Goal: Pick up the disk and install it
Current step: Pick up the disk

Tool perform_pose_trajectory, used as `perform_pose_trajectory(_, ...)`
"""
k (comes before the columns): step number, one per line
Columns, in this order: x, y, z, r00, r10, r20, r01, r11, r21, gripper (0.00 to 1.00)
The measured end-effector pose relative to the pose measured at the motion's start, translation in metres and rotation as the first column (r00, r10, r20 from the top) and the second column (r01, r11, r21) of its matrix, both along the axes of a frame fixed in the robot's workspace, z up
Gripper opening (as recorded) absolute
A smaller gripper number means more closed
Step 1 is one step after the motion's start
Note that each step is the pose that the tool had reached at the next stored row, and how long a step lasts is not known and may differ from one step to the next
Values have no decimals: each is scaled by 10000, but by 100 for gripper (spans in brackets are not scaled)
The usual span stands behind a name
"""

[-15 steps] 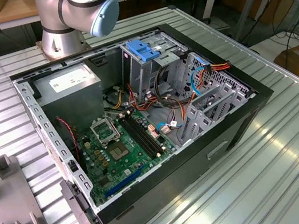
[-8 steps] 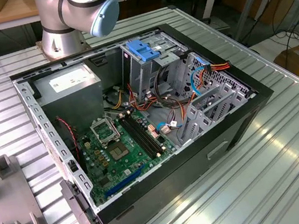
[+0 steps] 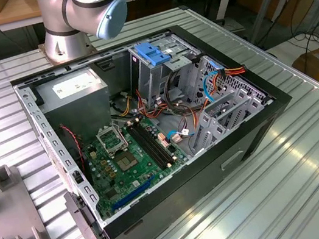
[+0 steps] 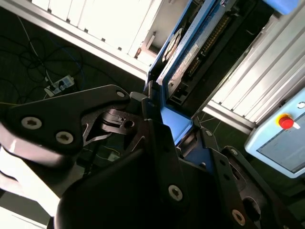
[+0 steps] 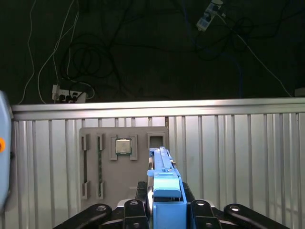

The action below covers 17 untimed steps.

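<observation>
Ribbed metal tabletop (image 3: pixel 318 178) takes up most of the exterior view, w/ an open black computer case (image 3: pixel 255 133) at ctr. Inside the case: green circuit board (image 3: pixel 126 156), grey power box (image 3: pixel 74 91) w/ white label at upper left, blue latch (image 3: pixel 154 52) on the drive cage at upper middle, red & orange wires (image 3: pixel 231 72) toward the right. Arm (image 3: pixel 84 9) stands behind the case at top of frame. Grey tray (image 3: pixel 8 226) lies on the tabletop at the exterior view's lower left, apart from the case.

First wrist view: black hand (image 5: pixel 165 204) is closed on the disk (image 5: pixel 164 179), fingers (image 5: pixel 199 210) clamping its blue side rails from both sides. Disk is seen edge-on, in line w/ the tray (image 5: pixel 119 179) beyond it; can't tell if they touch. Tray holds a square chip (image 5: pixel 123 146). Past the tabletop edge: dark floor w/ cables (image 5: pixel 86 57) & a power strip (image 5: pixel 69 93).

Second wrist view: disk (image 4: pixel 183 59) sticks out from the hand (image 4: pixel 174 126), label side showing, pale blue box (image 4: pixel 276 148) w/ red button off to one side.
</observation>
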<state>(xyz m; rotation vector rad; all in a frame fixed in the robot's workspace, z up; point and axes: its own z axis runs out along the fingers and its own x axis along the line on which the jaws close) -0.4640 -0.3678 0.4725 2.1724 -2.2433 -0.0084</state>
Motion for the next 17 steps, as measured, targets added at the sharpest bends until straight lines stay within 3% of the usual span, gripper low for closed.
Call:
perform_pose_trajectory(12, 0, 0, 157, 10000, 1, 0, -1, 10000, 0, 37)
perform_pose_trajectory(17, 1, 0, 161, 10000, 0, 0, 0, 10000, 5, 37)
